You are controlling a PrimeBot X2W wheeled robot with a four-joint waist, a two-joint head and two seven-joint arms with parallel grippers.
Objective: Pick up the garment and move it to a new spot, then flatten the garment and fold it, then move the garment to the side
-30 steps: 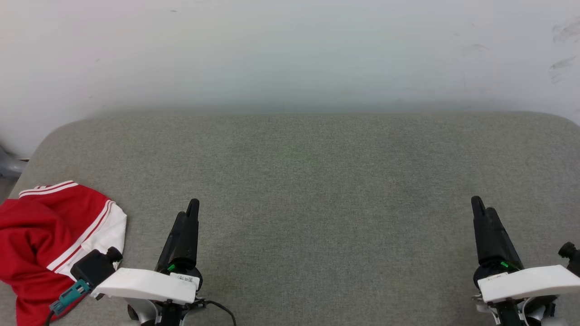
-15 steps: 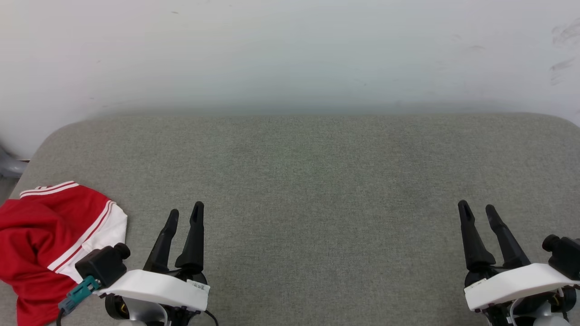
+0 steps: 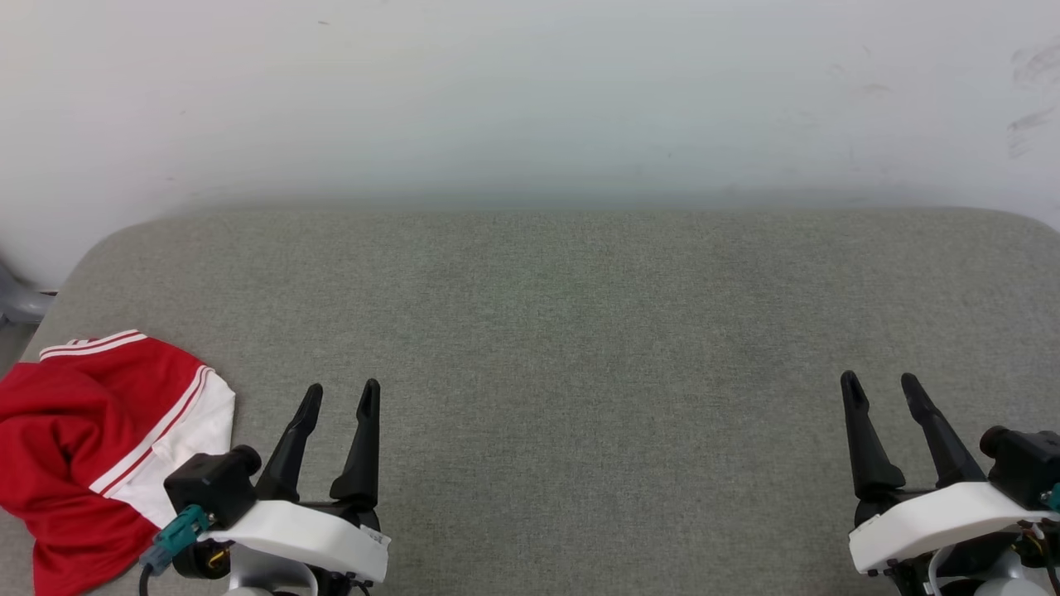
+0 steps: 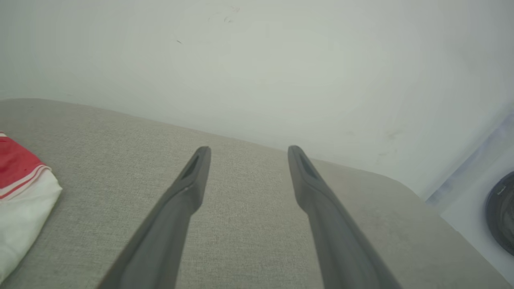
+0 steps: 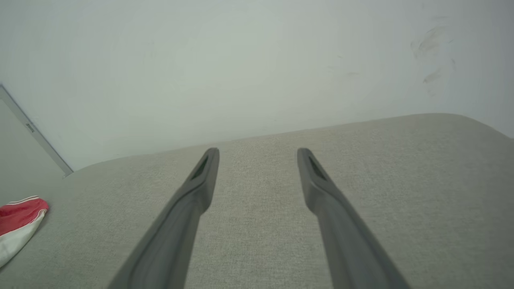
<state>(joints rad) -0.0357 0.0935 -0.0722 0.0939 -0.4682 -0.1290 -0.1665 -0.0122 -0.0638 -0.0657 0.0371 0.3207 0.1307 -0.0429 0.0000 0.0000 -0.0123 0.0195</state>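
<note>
The garment (image 3: pixel 83 439) lies bunched at the near left corner of the grey cushioned surface (image 3: pixel 563 314); red cloth, a white sleeve and red-white stripe trim show, while any number or lettering is hidden in the folds. In the left wrist view its sleeve (image 4: pixel 20 192) sits at the left edge; the right wrist view catches the garment (image 5: pixel 18 218) far left. My left gripper (image 3: pixel 341 399) is open just right of the garment, not touching it. At the near right, my right gripper (image 3: pixel 879 391) is open over bare cushion. Both hold nothing.
A pale wall (image 3: pixel 530 99) rises right behind the cushion's far edge. The cushion's rounded left corner drops off near a grey object (image 3: pixel 16 302). A dark round object (image 4: pixel 500 212) stands beyond the cushion's right end in the left wrist view.
Both grippers have turned, their fingers staying open. Each arm stayed about where it was. The garment has not moved.
</note>
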